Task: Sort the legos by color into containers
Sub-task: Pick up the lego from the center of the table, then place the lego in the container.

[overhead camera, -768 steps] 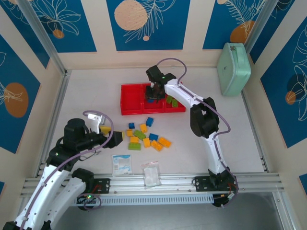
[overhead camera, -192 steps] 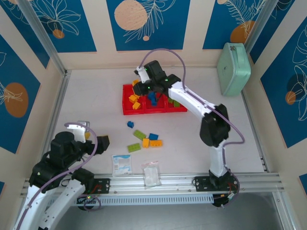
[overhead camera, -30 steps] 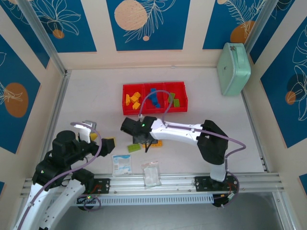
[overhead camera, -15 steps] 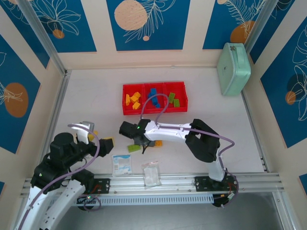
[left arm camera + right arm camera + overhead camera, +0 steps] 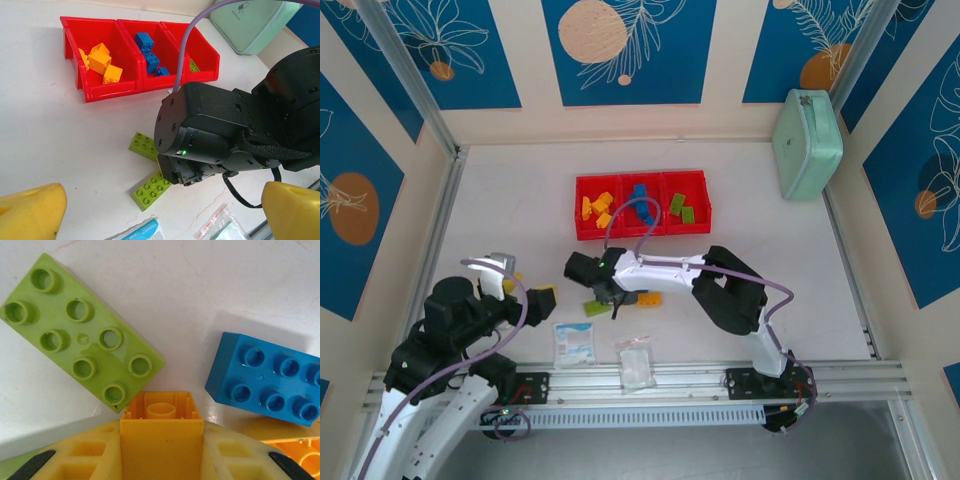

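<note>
1. Red plastic tray (image 5: pixel 588 233) with three square compartments sits towards the far side of a white table (image 5: pixel 500 220). Yellow bricks (image 5: pixel 100 61) lie in its left compartment, blue bricks (image 5: pixel 148 50) in the middle one and green bricks (image 5: pixel 682 209) in the right one.
2. The right arm stretches leftward across the table on the near side of the tray. The right gripper (image 5: pixel 161 440) points down at a few loose bricks.
3. Its two yellow fingers (image 5: pixel 95 450) press against both sides of a yellow brick (image 5: pixel 161 412), clamped on it. The brick's hollow underside faces the wrist camera.
4. Just beside the held brick, an oblong green brick (image 5: pixel 82 335) lies flat with its studs up. An oblong blue brick (image 5: pixel 270 385) lies on the other side, apart from the green one.
5. The left gripper (image 5: pixel 528 290) hangs over the near left part of the table, its fingers spread wide apart.
6. Two clear packets (image 5: pixel 575 342) lie at the near edge, and a mint-green case (image 5: pixel 807 143) stands at the far right.
</note>
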`<state>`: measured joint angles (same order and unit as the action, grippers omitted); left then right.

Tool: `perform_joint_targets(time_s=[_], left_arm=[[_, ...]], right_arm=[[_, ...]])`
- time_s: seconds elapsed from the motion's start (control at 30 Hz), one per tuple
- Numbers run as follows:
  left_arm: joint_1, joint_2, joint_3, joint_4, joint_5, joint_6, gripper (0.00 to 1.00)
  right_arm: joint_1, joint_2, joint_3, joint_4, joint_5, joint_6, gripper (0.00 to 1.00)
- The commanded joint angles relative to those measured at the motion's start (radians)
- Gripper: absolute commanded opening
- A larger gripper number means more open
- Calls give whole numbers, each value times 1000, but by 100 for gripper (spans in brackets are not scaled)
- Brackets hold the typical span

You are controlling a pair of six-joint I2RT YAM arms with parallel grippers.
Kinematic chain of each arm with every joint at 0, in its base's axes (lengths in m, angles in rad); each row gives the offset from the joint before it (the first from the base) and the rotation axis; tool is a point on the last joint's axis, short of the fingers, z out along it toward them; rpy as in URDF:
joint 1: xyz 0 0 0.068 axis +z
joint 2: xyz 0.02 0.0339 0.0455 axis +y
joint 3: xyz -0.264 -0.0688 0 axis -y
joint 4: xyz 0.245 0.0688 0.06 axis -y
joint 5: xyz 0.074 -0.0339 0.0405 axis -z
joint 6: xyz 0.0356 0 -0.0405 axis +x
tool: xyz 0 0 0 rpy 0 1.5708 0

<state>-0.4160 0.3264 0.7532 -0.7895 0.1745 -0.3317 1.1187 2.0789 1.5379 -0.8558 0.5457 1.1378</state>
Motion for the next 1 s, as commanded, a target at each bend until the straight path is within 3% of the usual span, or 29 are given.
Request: perform_joint_targets(time_s=[0.0,0.4,0.63,0.97], left_arm=[[8,-7,-9,7,-10,2,99],[8,-4,-6,3,-37,-1,99],[8,-29,-5,-8,-64,-9,99],[8,-23,-6,-16,-100,-17,99]], right_arm=[[-18,50,11,-13,-3,-38,30],[1,-12,136,-155,154,-284,21],[-112,-107,100,58,-58,-506,18],[-236,73,405,129,-153,-747,16]])
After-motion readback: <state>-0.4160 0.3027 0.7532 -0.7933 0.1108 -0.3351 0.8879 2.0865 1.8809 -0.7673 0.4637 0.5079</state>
